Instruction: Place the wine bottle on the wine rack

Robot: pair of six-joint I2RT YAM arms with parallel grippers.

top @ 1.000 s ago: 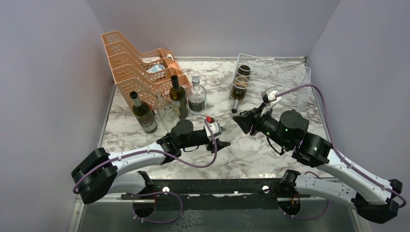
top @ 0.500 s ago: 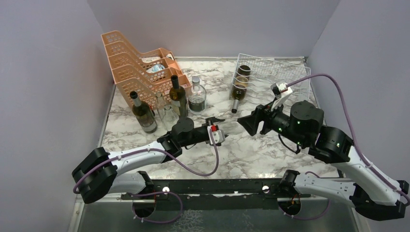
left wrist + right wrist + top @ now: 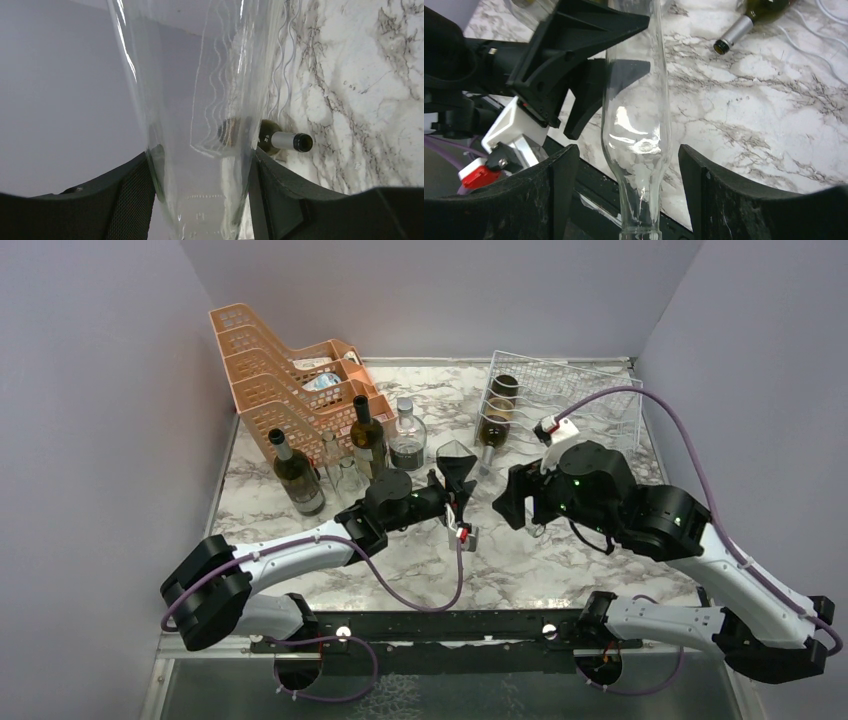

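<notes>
The wine bottle (image 3: 200, 100) is clear, empty glass. My left gripper (image 3: 202, 195) is shut on its wide body, a black finger (image 3: 125, 200) pressed to each side. In the right wrist view the same bottle (image 3: 636, 115) runs from the left gripper (image 3: 589, 55) down between my right fingers (image 3: 716, 200). My right gripper (image 3: 636, 200) is open around the neck, with a gap on both sides. From above, the left gripper (image 3: 458, 468) and right gripper (image 3: 508, 502) face each other mid-table. The wire wine rack (image 3: 575, 400) stands at the back right.
One green bottle lies in the rack's left end, its neck pointing forward (image 3: 736, 32). Orange perforated trays (image 3: 280, 370) stand at the back left. In front of them stand dark bottles (image 3: 296, 472) (image 3: 368, 440) and a squat clear bottle (image 3: 406, 435).
My right gripper has opened and let go of the clear bottle. The left arm has swung away from the near edge toward the rack, turning the bottle with it.
</notes>
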